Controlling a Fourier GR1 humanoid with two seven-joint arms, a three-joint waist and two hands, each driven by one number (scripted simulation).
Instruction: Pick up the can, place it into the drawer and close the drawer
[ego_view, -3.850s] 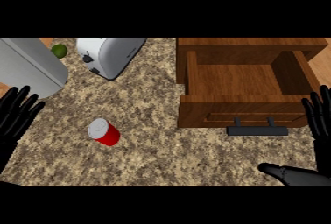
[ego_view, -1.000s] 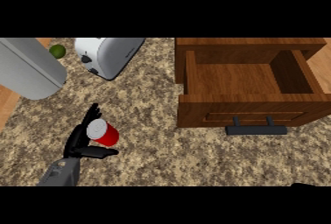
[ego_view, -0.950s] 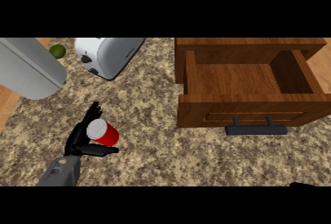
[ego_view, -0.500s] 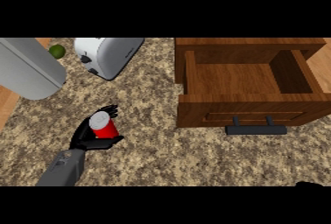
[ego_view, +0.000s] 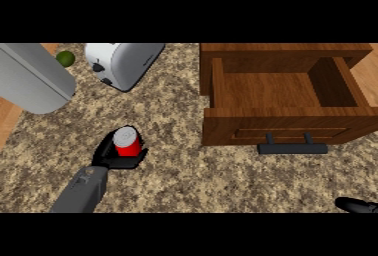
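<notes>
over at the far left a big grey cylinder (ego_view: 31, 77) lies across the corner of the speckled counter (ego_view: 192, 180), with a small green fruit (ego_view: 66, 58) peeking out just behind it. beside that sits a silver toaster (ego_view: 122, 62), tilted, its knobs facing the lower left.

lower down, left of centre, the left hand (ego_view: 111, 156) comes in on its grey forearm from the bottom edge. its black fingers and thumb are curled round the red can (ego_view: 127, 144), which stands with its silver top showing toward the upper side. whether the can's base is touching the counter or raised off it i can't quite tell from this steep angle. the can is well apart from the drawer, with a stretch of bare counter between them.

to the right the wooden drawer (ego_view: 284, 95) is pulled out and open, its inside bare wood, and a dark handle (ego_view: 292, 148) juts from its front panel toward the near edge.

at the bottom right corner only a sliver of the right hand (ego_view: 358, 204) shows, a black tip low against the counter; i can't tell how it is set.
</notes>
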